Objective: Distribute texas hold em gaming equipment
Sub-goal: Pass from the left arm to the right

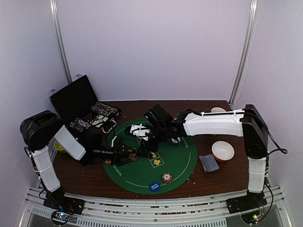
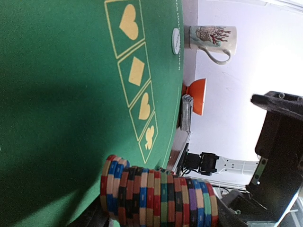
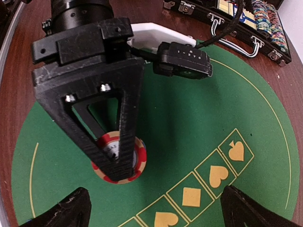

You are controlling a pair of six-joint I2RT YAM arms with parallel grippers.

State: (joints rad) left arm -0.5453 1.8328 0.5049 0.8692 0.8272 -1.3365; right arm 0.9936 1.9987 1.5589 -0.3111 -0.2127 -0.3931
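Observation:
My left gripper [image 2: 158, 222] is shut on a tall multicoloured chip stack [image 2: 158, 196], clamped end to end and standing square to the green mat [image 2: 57, 94]. In the right wrist view its top finger [image 3: 118, 118] covers the stack's red-and-beige top face [image 3: 137, 163]. My right gripper [image 3: 156, 213] hovers above, open, with the stack's top and the mat's suit marks in view between its fingers. From above, the left gripper [image 1: 135, 153] and right gripper [image 1: 149, 142] meet over the mat [image 1: 184, 161]. A short chip stack [image 1: 166, 177] and blue disc [image 1: 154, 186] lie near the mat's front edge. Grey cards [image 1: 209, 162] lie to its right.
An open black case [image 1: 83, 106] with chip rows stands at the back left. The red-and-white bowl [image 1: 222, 150] sits right of the mat, the beige mug [image 2: 213, 38] beyond it beside a white disc [image 2: 175, 40]. The walls stand close on three sides.

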